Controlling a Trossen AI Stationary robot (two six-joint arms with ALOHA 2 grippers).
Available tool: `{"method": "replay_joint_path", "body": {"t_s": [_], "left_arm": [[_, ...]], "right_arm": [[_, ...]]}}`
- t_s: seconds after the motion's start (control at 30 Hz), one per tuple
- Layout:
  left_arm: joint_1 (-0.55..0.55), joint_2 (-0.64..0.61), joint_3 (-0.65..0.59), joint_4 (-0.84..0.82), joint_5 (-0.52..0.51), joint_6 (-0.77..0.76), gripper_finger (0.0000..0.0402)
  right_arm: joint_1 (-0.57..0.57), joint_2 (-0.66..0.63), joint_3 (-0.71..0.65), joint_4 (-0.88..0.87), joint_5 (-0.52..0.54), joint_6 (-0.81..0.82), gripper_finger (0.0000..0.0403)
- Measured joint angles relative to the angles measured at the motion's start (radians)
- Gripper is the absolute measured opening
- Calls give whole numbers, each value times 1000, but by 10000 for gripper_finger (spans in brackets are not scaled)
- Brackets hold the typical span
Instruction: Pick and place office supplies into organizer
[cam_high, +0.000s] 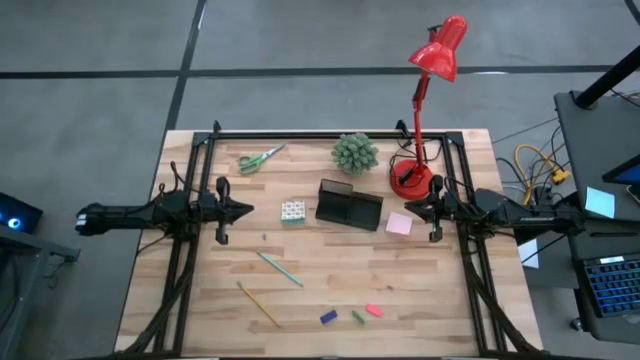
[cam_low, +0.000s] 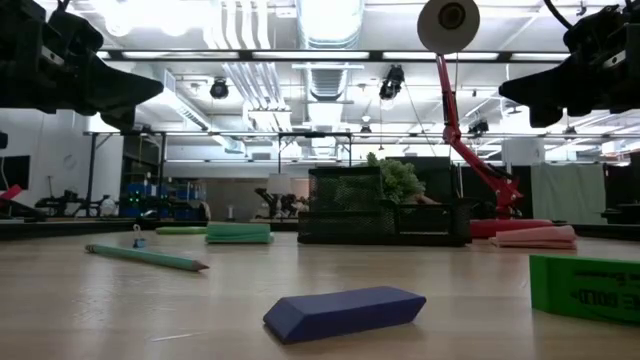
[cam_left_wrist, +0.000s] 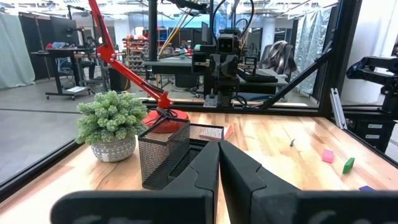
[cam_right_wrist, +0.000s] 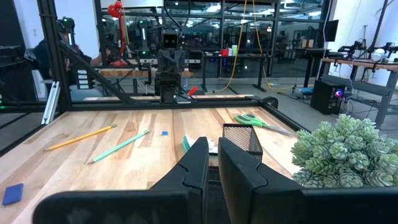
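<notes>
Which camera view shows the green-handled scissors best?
The high view: the scissors lie fully visible near the table's far edge, left of the plant. The right wrist view shows them larger, beside the organizer. In the low and left wrist views I cannot make them out.

red lamp (cam_high: 432, 60), black mesh organizer (cam_high: 349, 205), pink sticky-note pad (cam_high: 399, 224)
</notes>
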Motion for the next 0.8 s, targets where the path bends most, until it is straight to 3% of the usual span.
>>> {"method": "replay_joint_path", "body": {"t_s": [0.7, 0.8], "left_arm": [[0, 0, 0, 0, 0, 3, 0], [0, 0, 0, 0, 0, 77, 0]], "right_arm": [[0, 0, 0, 0, 0, 0, 28], [0, 0, 0, 0, 0, 0, 28]]}}
